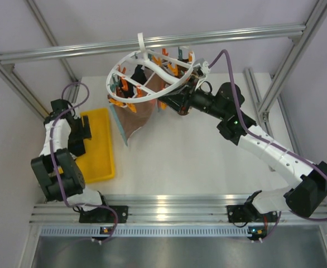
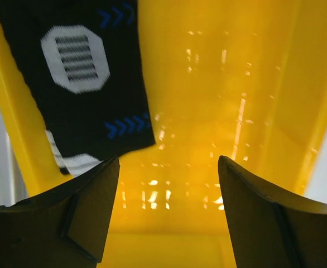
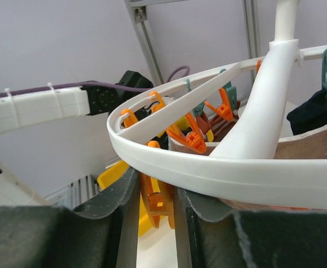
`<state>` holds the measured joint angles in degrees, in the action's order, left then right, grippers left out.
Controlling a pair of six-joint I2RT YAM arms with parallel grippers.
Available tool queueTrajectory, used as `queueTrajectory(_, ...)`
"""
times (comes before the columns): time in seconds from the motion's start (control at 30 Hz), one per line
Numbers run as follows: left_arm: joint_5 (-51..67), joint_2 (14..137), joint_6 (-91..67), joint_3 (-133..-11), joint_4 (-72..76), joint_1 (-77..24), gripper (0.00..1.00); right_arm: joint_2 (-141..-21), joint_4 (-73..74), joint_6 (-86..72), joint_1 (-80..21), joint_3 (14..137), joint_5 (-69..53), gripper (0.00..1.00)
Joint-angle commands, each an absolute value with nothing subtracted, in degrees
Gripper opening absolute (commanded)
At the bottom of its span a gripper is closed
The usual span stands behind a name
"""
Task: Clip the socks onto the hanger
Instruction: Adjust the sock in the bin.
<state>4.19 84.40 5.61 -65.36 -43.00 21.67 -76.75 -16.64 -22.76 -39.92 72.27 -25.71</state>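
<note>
The white round hanger (image 1: 152,68) is held tilted above the table's far side. My right gripper (image 1: 178,100) is shut on one of its orange clips (image 3: 158,196) just under the outer ring (image 3: 208,172). A brown cloth (image 1: 135,114) hangs from the hanger's clips, and it also shows in the right wrist view (image 3: 314,146). A dark sock (image 3: 313,111) is clipped further along. My left gripper (image 2: 168,174) is open and empty, low over the yellow tray (image 2: 219,84). A dark navy sock with a white patch (image 2: 80,84) lies in the tray, just ahead and left of the left finger.
The yellow tray (image 1: 103,162) lies on the table's left side by the left arm (image 1: 57,151). An aluminium frame (image 1: 152,44) runs behind and beside the table. The brown cloth's lower end hangs beside the middle of the tray's right edge.
</note>
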Motion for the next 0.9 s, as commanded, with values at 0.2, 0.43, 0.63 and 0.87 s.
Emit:
queueTrajectory(0.2,-5.62,101.41,12.92,-78.39,-31.56,21.62,0.79,-75.94,-18.9,-23.03,-37.53,71.1,-23.82,0.0)
queueTrajectory(0.43,-8.7,109.94,13.18,-81.47,-27.34,21.36,0.75,-75.41,-18.72,-22.94,-36.65,70.75,-24.43,0.0)
queueTrajectory(0.63,-7.83,111.45,13.27,-81.74,-26.54,21.01,0.33,-75.06,-18.54,-22.76,-36.3,70.66,-24.7,0.0)
queueTrajectory(0.87,-3.17,102.33,14.24,-81.3,-26.81,18.73,0.0,-74.62,-18.28,-22.41,-36.21,70.58,-24.79,0.0)
